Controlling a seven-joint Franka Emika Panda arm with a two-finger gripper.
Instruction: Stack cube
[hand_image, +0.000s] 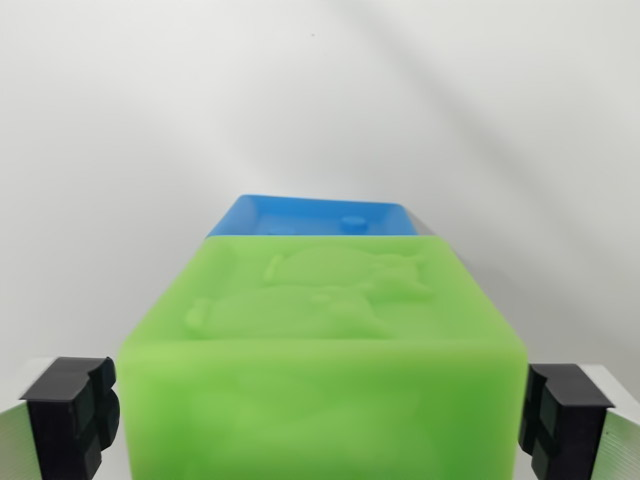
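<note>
The green cube (325, 370) fills the lower middle of the wrist view, close under the camera, its top face tilted toward us and carrying a raised relief figure whose outline is soft and hard to read. The plastic is translucent and a little cloudy along the front edge. Directly beyond it, at its far edge, sits a blue cube (320, 215); only a strip of the blue cube's top and a small round bump on it show past the green one. The two look pressed up against each other or one above the other, and from this angle I cannot tell which, nor whether the green one rests on the blue.

On either side of the green cube stand the gripper (320, 415) fingers: a black pad (72, 412) on a pale metal finger at the wrist view's left, and its twin (560, 418) at the wrist view's right. The jaws are set wide, flanking the cube's lower corners. The left pad stands just at the cube's side and the right pad likewise; whether they press on it or are a hair clear I cannot tell.

All around is a plain white counter (120, 180), running up into the same pale background, with soft grey shadows falling diagonally across it.
</note>
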